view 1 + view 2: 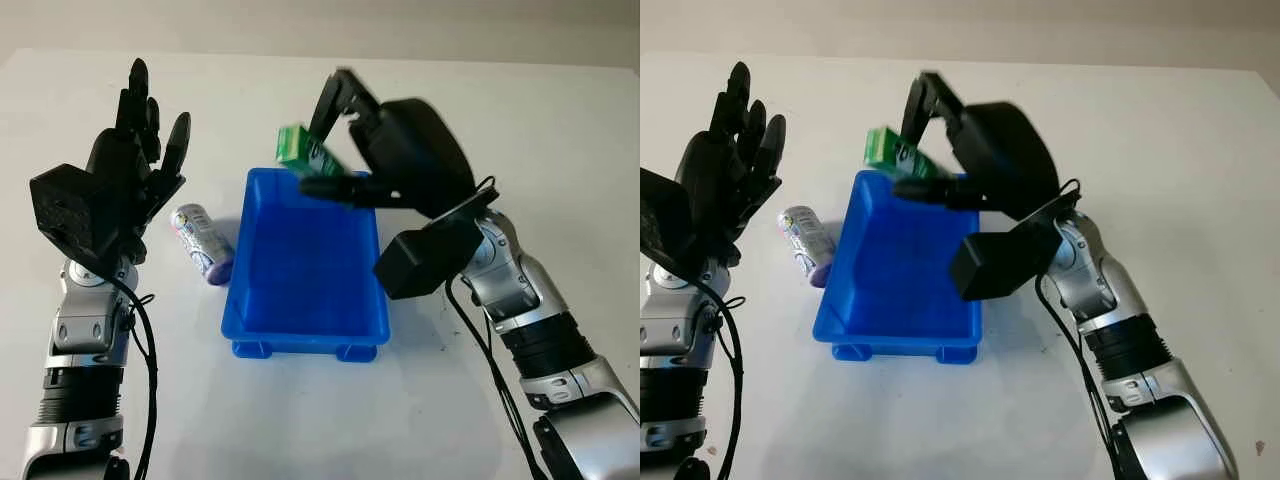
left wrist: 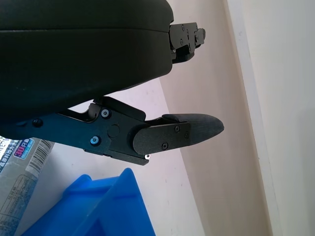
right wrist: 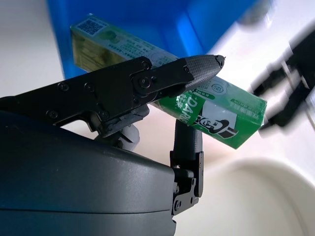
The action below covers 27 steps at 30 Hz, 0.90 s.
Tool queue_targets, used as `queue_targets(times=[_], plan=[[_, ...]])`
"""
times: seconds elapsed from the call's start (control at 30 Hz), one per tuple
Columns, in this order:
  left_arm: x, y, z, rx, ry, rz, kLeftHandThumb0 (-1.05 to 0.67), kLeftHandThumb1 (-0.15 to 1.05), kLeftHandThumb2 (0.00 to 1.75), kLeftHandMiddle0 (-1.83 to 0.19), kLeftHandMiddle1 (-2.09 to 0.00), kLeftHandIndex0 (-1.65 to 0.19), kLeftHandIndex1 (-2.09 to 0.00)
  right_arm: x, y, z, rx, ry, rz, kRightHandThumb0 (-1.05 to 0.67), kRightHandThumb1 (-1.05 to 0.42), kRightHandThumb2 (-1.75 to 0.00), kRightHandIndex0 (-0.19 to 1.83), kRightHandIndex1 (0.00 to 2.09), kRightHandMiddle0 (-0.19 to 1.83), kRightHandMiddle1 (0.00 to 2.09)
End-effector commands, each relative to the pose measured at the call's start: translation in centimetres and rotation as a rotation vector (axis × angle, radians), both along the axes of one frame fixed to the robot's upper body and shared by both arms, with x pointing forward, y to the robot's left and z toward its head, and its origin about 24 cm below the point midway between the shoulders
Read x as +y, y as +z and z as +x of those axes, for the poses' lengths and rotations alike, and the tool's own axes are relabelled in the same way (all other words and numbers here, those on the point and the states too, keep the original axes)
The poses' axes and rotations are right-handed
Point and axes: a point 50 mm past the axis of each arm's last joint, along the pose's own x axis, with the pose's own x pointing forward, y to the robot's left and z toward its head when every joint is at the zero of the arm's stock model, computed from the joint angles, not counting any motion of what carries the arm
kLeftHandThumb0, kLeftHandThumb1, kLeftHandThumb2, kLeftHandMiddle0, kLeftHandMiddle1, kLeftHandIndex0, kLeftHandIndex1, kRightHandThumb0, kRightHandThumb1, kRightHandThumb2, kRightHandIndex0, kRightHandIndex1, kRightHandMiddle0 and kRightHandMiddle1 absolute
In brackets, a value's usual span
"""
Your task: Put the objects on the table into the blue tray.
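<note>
A green toothpaste box (image 1: 300, 152) hangs tilted in the air over the far rim of the blue tray (image 1: 300, 335). My right hand (image 1: 325, 140) is shut on it, one finger (image 3: 197, 66) lying across its face and another under it. The box's printed side (image 3: 206, 110) faces the right wrist camera. A white and purple tube (image 1: 203, 242) lies on the table just left of the tray, also seen beside the tray's corner (image 2: 98, 206) in the left wrist view. My left hand (image 1: 140, 110) is raised and open left of the tube, holding nothing.
The inside of the tray holds nothing that I can see. White table surface runs around the tray on all sides, with a pale wall behind the far edge. My right forearm (image 1: 520, 300) crosses the table to the right of the tray.
</note>
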Motion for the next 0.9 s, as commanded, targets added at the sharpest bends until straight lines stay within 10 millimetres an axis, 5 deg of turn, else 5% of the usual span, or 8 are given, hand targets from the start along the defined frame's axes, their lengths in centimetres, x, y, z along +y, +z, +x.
queue_targets(times=[0.0, 0.03, 0.07, 0.13, 0.23, 0.43, 0.67, 0.87], plan=[[-0.2, 0.1, -0.2, -0.013, -0.005, 0.002, -0.56, 1.05, 0.51, 0.13, -0.05, 0.14, -0.05, -0.5, 0.0, -0.1, 0.075, 0.014, -0.024, -0.55, -1.05, -0.12, 0.47, 2.05, 0.29, 2.04], [-0.2, 0.1, -0.2, -0.014, -0.006, 0.0, -0.56, 1.05, 0.51, 0.13, -0.05, 0.14, -0.05, -0.8, 0.0, -0.1, 0.118, 0.027, -0.041, -0.6, -1.05, -0.14, 0.3, 1.94, 0.16, 1.9], [-0.2, 0.1, -0.2, -0.014, -0.007, 0.0, -0.56, 1.05, 0.51, 0.13, -0.05, 0.14, -0.05, -1.0, 0.1, -0.1, 0.148, 0.037, -0.068, -0.67, -1.05, -0.17, 0.16, 1.67, 0.06, 1.54], [-0.2, 0.0, -0.2, -0.012, -0.006, 0.006, -0.55, 1.05, 0.51, 0.13, -0.05, 0.15, -0.05, -1.3, 0.4, -0.3, 0.177, 0.05, -0.14, -0.79, -1.05, -0.3, 0.02, 0.85, -0.03, 0.76], [-0.2, 0.0, -0.1, -0.008, -0.007, 0.01, -0.56, 1.05, 0.51, 0.14, -0.05, 0.15, -0.05, -1.8, 0.8, -0.5, 0.189, 0.069, -0.203, -0.85, -1.05, -0.38, -0.09, 0.2, -0.11, 0.21], [-0.4, -0.1, 0.0, -0.005, -0.014, 0.01, -0.58, 1.05, 0.52, 0.13, -0.05, 0.14, -0.05, -3.0, 1.5, -0.5, 0.243, 0.085, -0.158, -0.95, -1.05, -0.57, -0.19, 0.0, -0.19, 0.0], [-0.1, 0.0, 0.0, 0.003, -0.02, 0.014, -0.57, 1.05, 0.55, 0.14, -0.05, 0.15, -0.05, -6.2, 1.8, 0.0, 0.191, 0.0, 0.178, -1.0, -1.05, -0.76, -0.19, 0.0, -0.19, 0.0], [0.0, 0.0, 0.1, -0.003, -0.028, 0.012, -0.58, 1.05, 0.53, 0.14, -0.06, 0.15, -0.05, -8.5, 0.7, 0.4, 0.248, -0.14, 0.481, -0.95, -1.05, -0.74, -0.19, 0.0, -0.19, 0.0]])
